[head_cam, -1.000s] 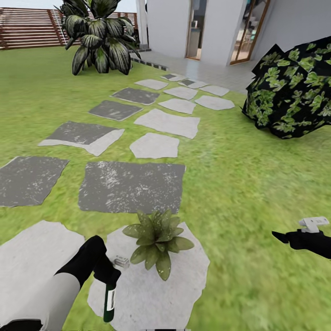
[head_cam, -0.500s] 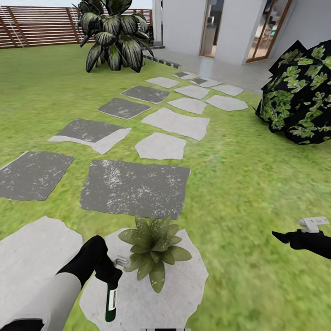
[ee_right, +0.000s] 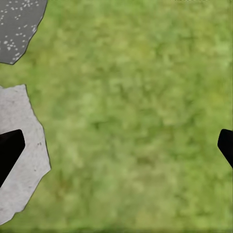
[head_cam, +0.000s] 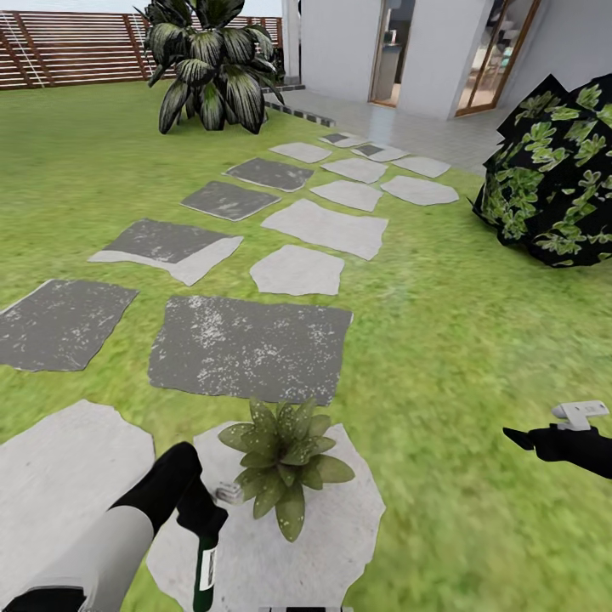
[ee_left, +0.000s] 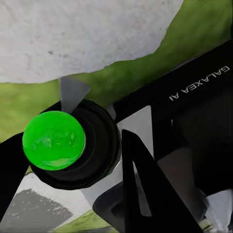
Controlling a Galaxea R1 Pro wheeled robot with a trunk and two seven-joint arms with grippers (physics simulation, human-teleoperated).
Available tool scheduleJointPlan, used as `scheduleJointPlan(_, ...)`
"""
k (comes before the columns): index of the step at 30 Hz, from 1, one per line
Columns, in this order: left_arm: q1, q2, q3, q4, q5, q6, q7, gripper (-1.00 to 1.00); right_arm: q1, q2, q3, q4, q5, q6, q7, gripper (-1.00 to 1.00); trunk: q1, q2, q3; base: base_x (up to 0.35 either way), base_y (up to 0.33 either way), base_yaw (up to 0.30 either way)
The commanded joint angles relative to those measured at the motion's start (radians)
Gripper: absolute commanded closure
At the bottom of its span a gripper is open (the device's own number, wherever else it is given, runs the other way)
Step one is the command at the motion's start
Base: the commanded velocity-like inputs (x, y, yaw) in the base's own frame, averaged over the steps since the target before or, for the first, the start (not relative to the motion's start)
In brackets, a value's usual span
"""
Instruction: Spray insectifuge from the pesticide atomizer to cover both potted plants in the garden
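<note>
The pesticide atomizer (head_cam: 204,568), a dark green bottle with a white label, hangs downward from my left gripper (head_cam: 202,517), which is shut on its black neck. In the left wrist view its bright green end (ee_left: 53,140) sits in a black collar between the black fingers (ee_left: 145,194). One potted plant (head_cam: 285,457), a low rosette of pointed green leaves, sits on a pale stepping stone (head_cam: 340,518) just right of the bottle, close but apart. My right gripper (head_cam: 514,439) hovers over the lawn at the right; in the right wrist view, the right gripper (ee_right: 116,148) stands wide open with nothing between its fingers.
Grey and pale stepping stones (head_cam: 251,348) lead across the lawn to the white house (head_cam: 425,51). A big dark-leaved shrub (head_cam: 208,64) stands by the brown slatted fence (head_cam: 68,51). A round dark bush (head_cam: 557,178) is at the right.
The camera swung between the first two frames, shifting the scene. Since then my left gripper and the bottle have sunk slightly lower in the view. The right gripper has stayed put.
</note>
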Motion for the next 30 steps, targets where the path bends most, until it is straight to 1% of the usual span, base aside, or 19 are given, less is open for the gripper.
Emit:
scheduleJointPlan(1, -0.001, 0.000, -0.001, 0.000, -0.008, 0.006, -0.009, 1.00, -0.001, 0.000, -0.001, -0.001, 0.009, 0.004, 0.010, -1.00, 0.000, 0.000, -0.001, 0.000, -0.017, 0.000)
scheduleJointPlan(3, -0.004, -0.002, -0.001, 0.005, -0.009, 0.006, -0.009, 1.00, -0.001, 0.000, -0.001, -0.001, 0.009, 0.004, 0.010, -1.00, 0.000, 0.000, -0.001, 0.000, -0.126, 0.073)
scheduleJointPlan(9, -0.006, -0.001, 0.000, 0.008, -0.009, 0.005, -0.009, 1.00, -0.001, 0.000, -0.002, -0.001, 0.009, 0.004, 0.010, -1.00, 0.000, 0.000, -0.001, 0.000, -0.230, 0.199)
scheduleJointPlan(16, -0.005, -0.001, -0.001, 0.008, -0.010, 0.005, -0.009, 1.00, -0.001, 0.000, -0.002, -0.001, 0.009, 0.004, 0.012, -1.00, 0.000, 0.000, -0.001, 0.000, -0.079, 0.039)
scheduleJointPlan(21, -0.006, 0.001, 0.003, 0.008, -0.009, 0.005, -0.009, 1.00, -0.001, 0.000, -0.002, -0.001, 0.009, 0.004, 0.011, -1.00, 0.000, 0.000, -0.001, 0.000, -0.277, 0.103)
scheduleJointPlan(30, -0.006, -0.001, 0.002, 0.008, -0.011, 0.005, -0.009, 1.00, -0.001, 0.000, -0.002, -0.001, 0.009, 0.004, 0.011, -1.00, 0.000, 0.000, -0.001, -0.025, -0.305, 0.217)
